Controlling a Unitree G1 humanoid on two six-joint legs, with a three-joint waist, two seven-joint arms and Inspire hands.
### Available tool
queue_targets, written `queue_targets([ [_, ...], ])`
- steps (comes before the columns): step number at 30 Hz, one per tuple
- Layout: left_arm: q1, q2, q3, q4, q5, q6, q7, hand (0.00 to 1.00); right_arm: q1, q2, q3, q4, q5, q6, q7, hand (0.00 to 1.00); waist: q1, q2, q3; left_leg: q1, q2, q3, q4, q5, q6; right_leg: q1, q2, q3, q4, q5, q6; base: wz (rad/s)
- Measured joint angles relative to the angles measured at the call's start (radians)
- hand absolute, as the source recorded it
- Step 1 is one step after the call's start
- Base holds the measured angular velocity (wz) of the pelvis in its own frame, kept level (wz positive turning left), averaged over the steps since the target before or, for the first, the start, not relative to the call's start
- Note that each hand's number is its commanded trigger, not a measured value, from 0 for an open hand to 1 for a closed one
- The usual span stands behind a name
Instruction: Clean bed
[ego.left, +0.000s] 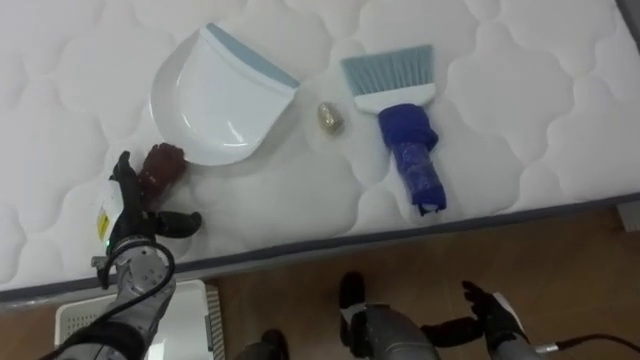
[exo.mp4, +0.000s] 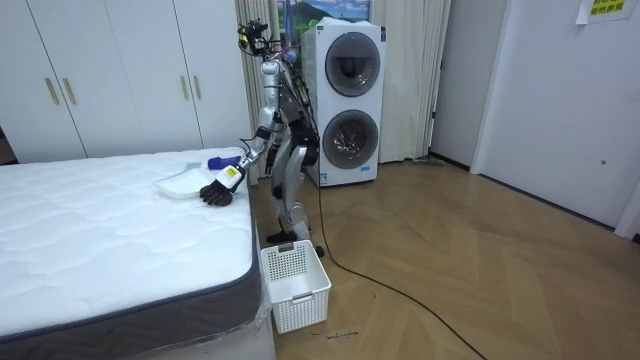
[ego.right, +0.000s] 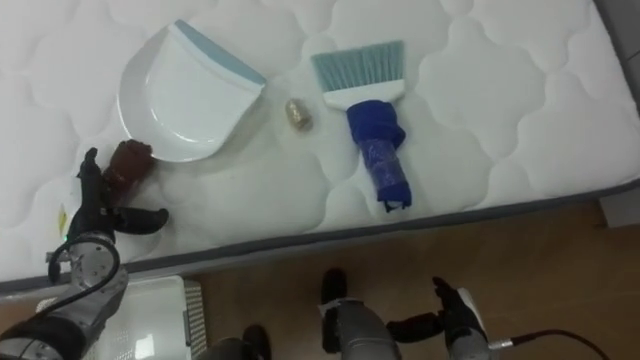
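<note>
A white dustpan (ego.left: 215, 100) with a grey-blue lip lies on the white quilted mattress (ego.left: 500, 80). Its dark red-brown handle (ego.left: 162, 166) points toward the bed's near edge. To its right are a small crumpled golden scrap (ego.left: 331, 117) and a brush (ego.left: 408, 125) with pale blue bristles and a blue handle. My left hand (ego.left: 135, 222) rests on the mattress just left of the dustpan handle, open, with fingers straight and thumb spread. My right hand (ego.left: 492, 318) hangs open below the bed's edge over the floor. In the room view I stand at the bed's side with my left hand (exo.mp4: 218, 190) by the dustpan (exo.mp4: 180, 183).
A white slatted basket (exo.mp4: 295, 285) stands on the wooden floor by the bed's corner, next to my feet. Two stacked washing machines (exo.mp4: 350, 100) stand behind me and white wardrobes (exo.mp4: 120, 70) line the wall. The mattress's grey edge (ego.left: 330, 240) runs across the view.
</note>
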Motion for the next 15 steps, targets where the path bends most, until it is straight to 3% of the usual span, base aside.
queue_targets([
  [4,-0.02,0.016,-0.001,0.005,0.0,0.008,-0.005,0.0,0.003,0.001,0.006,-0.009,0.001,0.0,0.0,0.0,0.001,-0.007,0.0051,-0.016,0.006,0.001,0.032,-0.013,0.002,-0.012,0.002,0.001,0.018,-0.006,0.001,-0.01],
  [15,-0.045,0.079,-0.001,0.024,0.001,0.011,-0.018,0.0,0.029,-0.013,0.029,-0.08,0.0,0.0,0.0,0.0,-0.017,-0.009,0.0058,-0.084,0.01,0.009,0.076,-0.024,-0.003,-0.09,-0.002,0.009,0.077,-0.017,-0.011,-0.02],
])
